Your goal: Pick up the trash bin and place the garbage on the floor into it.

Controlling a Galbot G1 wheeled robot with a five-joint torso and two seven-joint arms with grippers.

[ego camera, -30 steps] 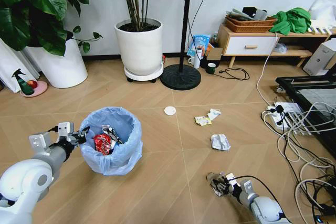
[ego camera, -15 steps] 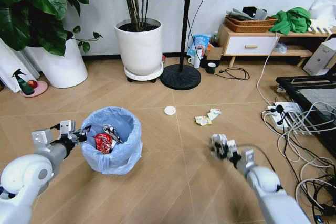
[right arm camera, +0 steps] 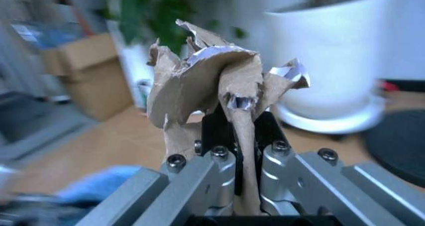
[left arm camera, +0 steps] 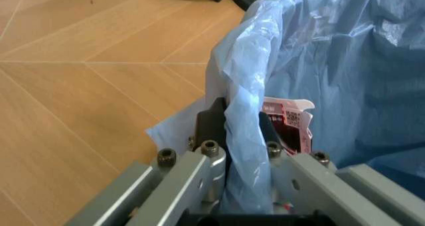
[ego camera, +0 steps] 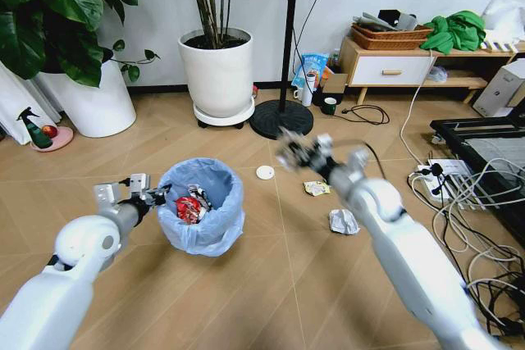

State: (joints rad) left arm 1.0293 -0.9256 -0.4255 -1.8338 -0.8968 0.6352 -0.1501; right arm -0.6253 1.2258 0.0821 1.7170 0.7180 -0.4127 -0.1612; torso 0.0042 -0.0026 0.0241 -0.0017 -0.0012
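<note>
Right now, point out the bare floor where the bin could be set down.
Bare floor lies between the two arms, below the trash bin. Crowded: paper wads and white disc to its right, cables farther right.

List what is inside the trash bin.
Inside the trash bin, a red packet and a dark-and-white wrapper lie on top; anything beneath them is covered by the litter and blue bag.

White rounded arms end in grey metal claws with black fingers [left arm camera: 211, 122], hex screws and thin black cables.
</note>
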